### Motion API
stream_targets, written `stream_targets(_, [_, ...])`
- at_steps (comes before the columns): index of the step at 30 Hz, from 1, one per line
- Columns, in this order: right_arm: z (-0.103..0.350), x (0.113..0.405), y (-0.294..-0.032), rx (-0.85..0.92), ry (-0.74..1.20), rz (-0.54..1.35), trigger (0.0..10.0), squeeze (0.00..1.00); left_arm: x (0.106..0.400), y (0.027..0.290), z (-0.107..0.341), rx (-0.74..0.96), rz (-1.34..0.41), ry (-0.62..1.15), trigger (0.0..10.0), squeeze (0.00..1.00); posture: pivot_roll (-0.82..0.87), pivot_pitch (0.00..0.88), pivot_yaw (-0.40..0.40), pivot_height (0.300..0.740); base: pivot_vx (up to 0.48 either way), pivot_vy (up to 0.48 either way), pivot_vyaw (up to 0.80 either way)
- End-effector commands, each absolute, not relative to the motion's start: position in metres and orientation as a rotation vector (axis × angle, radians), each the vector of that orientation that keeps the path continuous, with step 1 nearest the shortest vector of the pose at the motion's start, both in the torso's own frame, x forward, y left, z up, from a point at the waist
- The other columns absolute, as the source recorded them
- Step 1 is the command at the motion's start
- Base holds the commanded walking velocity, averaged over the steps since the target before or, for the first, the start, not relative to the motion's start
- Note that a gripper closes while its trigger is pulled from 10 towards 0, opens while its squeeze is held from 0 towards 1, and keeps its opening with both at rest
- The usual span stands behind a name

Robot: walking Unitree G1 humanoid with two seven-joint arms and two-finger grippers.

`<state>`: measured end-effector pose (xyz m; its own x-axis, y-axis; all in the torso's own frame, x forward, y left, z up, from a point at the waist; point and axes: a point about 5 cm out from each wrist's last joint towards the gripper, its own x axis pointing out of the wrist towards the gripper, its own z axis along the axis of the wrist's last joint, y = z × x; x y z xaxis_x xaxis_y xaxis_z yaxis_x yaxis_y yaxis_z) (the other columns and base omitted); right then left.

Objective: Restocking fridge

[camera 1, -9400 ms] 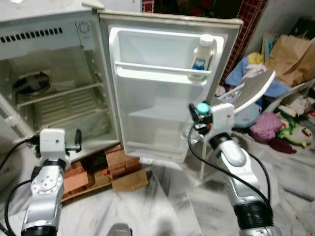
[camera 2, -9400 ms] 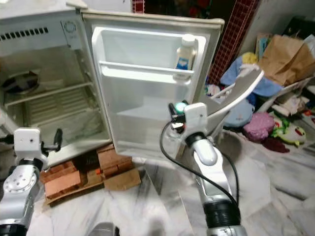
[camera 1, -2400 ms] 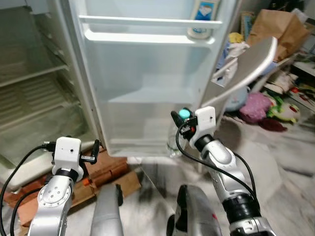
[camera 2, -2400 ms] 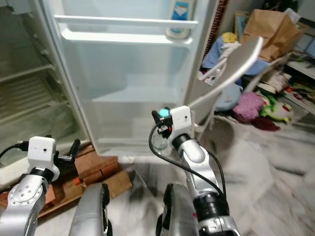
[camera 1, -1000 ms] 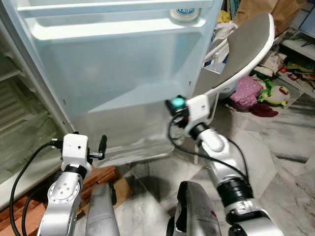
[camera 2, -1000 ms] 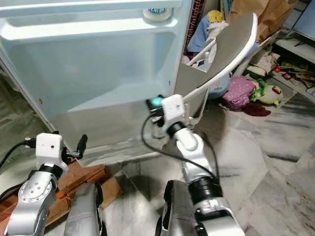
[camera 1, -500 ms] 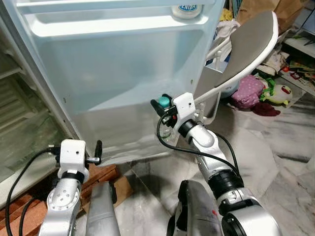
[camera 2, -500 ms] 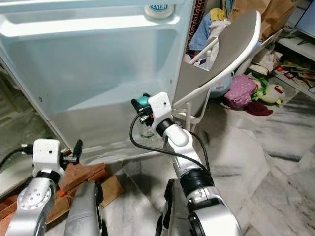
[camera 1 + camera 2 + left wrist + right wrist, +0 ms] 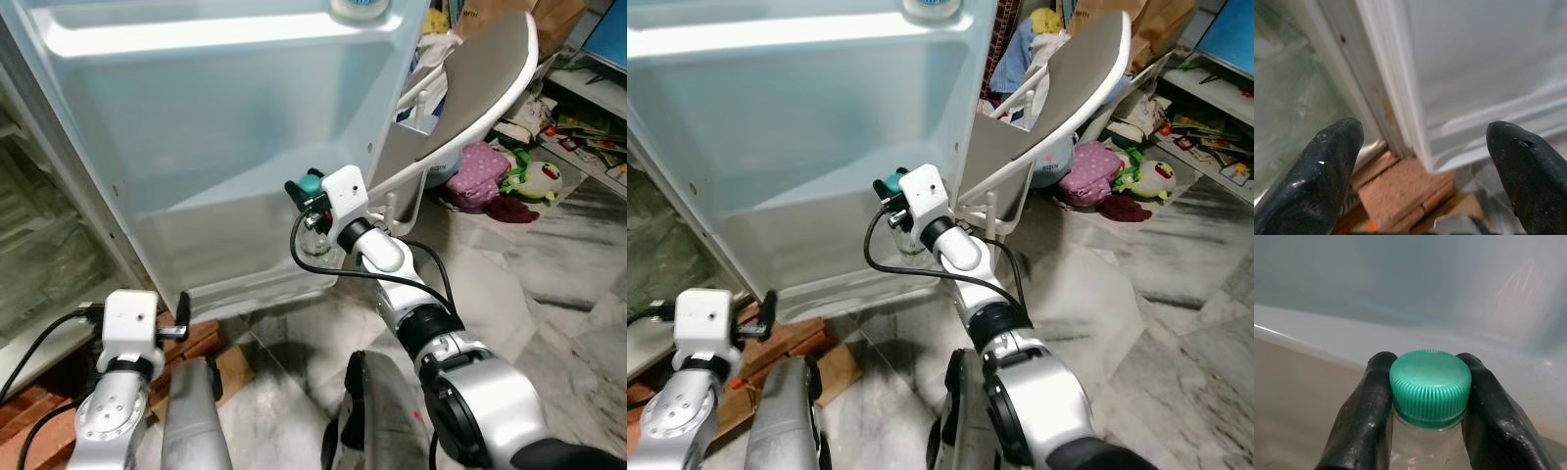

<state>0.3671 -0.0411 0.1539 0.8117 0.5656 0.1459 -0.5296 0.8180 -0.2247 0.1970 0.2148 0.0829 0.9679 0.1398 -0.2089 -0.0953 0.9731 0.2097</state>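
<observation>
As right claw — clenched on green-capped bottle — has swung inward, I'm nearing fridge door lower shelf; left claw released, idling.

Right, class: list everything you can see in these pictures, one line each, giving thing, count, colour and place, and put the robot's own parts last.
Fridge door: one, white, open, ahead of the robot.
Clear bottle: one, green cap, held at the door's lower shelf.
White bottle: one, bottom showing on the door's upper shelf.
Chair: one, grey seat and white frame, right of the door.
Bricks: reddish, several, under the fridge.
Paper bag: one, brown, behind the chair.
Clothes and toys: a pile, mixed colours, on the floor at right.
Floor: grey marble.
Right gripper: black, shut on the clear bottle's neck.
Left gripper: black, open, low by the door's hinge.
</observation>
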Motion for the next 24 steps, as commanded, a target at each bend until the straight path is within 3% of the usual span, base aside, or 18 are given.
stream_targets(1, [0.137,0.366,-0.043,-0.200,-0.120,0.582,10.0,0.00,0.193,0.213,0.089,0.204,0.119,0.213,10.0,0.00,0.29,0.261,-0.136,0.561,0.000,0.000,0.00])
stream_targets(5, [0.133,0.362,-0.033,-0.247,-0.120,0.602,10.0,0.00,0.181,0.216,0.091,0.195,0.120,0.224,10.0,0.00,0.29,0.291,-0.137,0.561,0.000,0.000,0.00])
stream_targets(11, [0.134,0.355,-0.020,-0.168,-0.140,0.687,10.0,0.00,0.182,0.219,0.093,0.207,0.125,0.221,10.0,0.00,0.28,0.277,-0.135,0.561,0.000,0.000,0.00])
stream_targets(16, [0.131,0.353,-0.027,-0.069,-0.141,0.719,10.0,0.00,0.193,0.217,0.095,0.207,0.117,0.205,10.0,0.00,0.27,0.252,-0.131,0.561,0.000,0.000,0.00])
stream_targets(24, [0.128,0.343,-0.049,0.007,-0.206,0.723,10.0,0.00,0.205,0.215,0.089,0.207,0.111,0.196,10.0,0.00,0.25,0.177,-0.124,0.561,0.000,-0.332,0.13])
